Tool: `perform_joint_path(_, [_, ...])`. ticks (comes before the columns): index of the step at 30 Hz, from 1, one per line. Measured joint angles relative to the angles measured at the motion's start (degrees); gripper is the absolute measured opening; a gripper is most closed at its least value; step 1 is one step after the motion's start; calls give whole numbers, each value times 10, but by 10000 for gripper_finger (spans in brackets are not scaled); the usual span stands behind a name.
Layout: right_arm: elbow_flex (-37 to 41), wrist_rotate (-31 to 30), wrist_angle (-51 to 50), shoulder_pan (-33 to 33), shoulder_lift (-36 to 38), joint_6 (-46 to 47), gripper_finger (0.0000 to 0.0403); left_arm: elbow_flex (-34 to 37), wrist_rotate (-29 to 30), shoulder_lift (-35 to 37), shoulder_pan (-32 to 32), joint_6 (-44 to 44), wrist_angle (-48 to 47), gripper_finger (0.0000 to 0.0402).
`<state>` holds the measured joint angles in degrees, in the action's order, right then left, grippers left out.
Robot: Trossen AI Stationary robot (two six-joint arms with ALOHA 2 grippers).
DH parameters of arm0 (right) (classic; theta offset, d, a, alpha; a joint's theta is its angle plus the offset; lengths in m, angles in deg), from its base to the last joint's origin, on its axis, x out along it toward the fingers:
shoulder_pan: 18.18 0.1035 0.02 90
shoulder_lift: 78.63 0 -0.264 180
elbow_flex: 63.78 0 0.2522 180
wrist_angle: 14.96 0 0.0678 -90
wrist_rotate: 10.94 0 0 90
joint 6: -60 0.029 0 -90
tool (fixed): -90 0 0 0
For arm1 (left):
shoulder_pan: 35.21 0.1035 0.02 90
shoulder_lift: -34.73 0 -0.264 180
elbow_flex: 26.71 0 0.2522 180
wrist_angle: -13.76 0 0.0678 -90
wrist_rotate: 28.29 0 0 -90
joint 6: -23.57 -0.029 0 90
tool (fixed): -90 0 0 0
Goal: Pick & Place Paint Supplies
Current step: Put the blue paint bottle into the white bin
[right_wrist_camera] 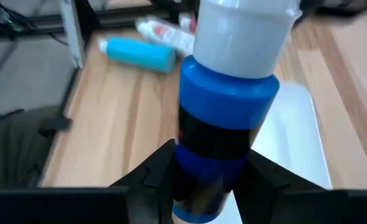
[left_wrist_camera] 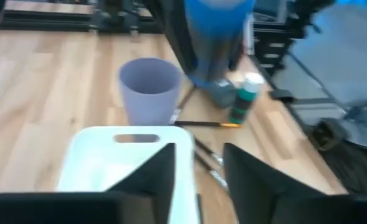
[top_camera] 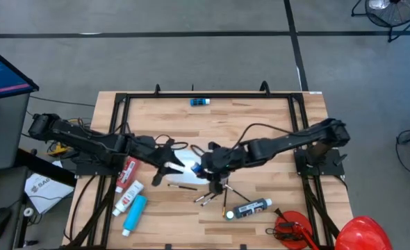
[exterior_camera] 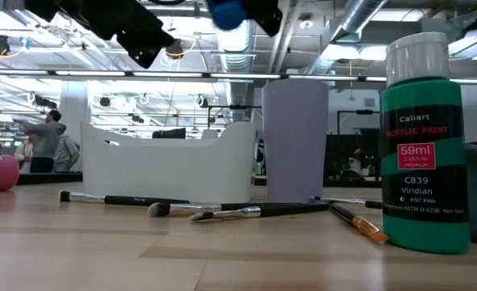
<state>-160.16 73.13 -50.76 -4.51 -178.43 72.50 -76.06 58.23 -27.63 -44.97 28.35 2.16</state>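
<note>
Right now my right pincer (right_wrist_camera: 202, 177) is clenched on a blue bottle (right_wrist_camera: 227, 112) with a white cap, held by its black-labelled body, lifted above the white bin (right_wrist_camera: 295, 143). Rigid plastic, I judge, fairly light with a smooth round wall, so a grip across the middle of the body is the safe place; nearer the cap it could swivel or slip.

My left pincer (left_wrist_camera: 199, 177) hangs just over the near rim of the same bin (left_wrist_camera: 102, 162), its fingers parted and holding nothing. What I can see of the bin's inside looks bare.

Just beyond the bin stands the lilac cup (left_wrist_camera: 149, 90), upright; nothing shows above its rim, though I cannot see its floor. Near it a green bottle (left_wrist_camera: 244, 99) stands upright, and several thin brushes (exterior_camera: 238, 212) lie flat on the table (top_camera: 260, 118): light and springy, best pinched mid-handle.

Farther off, by the left edge, lie a red tube (top_camera: 129, 170), a white tube (top_camera: 127, 198) and a light blue bottle (top_camera: 135, 214). The tubes look soft, so squeeze them gently. A black bottle (top_camera: 250, 208) lies on the right, and a small blue thing (top_camera: 200, 102) at the far edge.
</note>
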Motion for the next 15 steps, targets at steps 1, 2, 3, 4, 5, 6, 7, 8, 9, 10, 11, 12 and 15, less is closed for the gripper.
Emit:
perform_joint_path(1, [-7, -5, -16, 2, -10, 4, 119, 0, 6, 0, 0, 0, 1, 152])
perform_joint_path(2, [-16, -10, -15, 3, -22, 7, 119, 0, 6, 1, 0, 0, 1, 169])
perform_joint_path(3, [-22, -15, -16, 2, -30, 9, 119, 0, 6, 2, -1, 0, 0, 186])
perform_joint_path(4, [-24, -17, -31, 1, -34, 9, 119, 0, 6, 5, -1, 0, 0, 201])
perform_joint_path(5, [-28, -17, -34, 1, -40, 10, 119, 0, 6, 5, -1, 0, 6, 215])
perform_joint_path(6, [-33, -18, -26, 1, -45, 11, 119, 0, 6, 5, -1, -2, 8, 227])
perform_joint_path(7, [-34, -18, -23, 1, -47, 11, 119, 0, 6, 9, -1, -3, 5, 238])
perform_joint_path(8, [-33, -19, -30, 1, -47, 11, 119, 1, 6, 13, -1, -5, 5, 247])
perform_joint_path(9, [-33, -19, -26, 1, -46, 11, 119, 0, 6, 13, -1, -8, 15, 256])
perform_joint_path(10, [-33, -19, -16, 1, -46, 11, 119, -1, 7, 15, -1, -11, 17, 262])
perform_joint_path(11, [-33, -20, -10, 1, -46, 11, 119, 0, 7, 19, -1, -11, 12, 268])
perform_joint_path(12, [-33, -24, -6, 2, -46, 11, 119, 0, 7, 21, -1, -11, 16, 272])
perform_joint_path(15, [-33, -37, 7, 3, -46, 10, 119, 0, 7, 20, -3, -11, 24, 278])
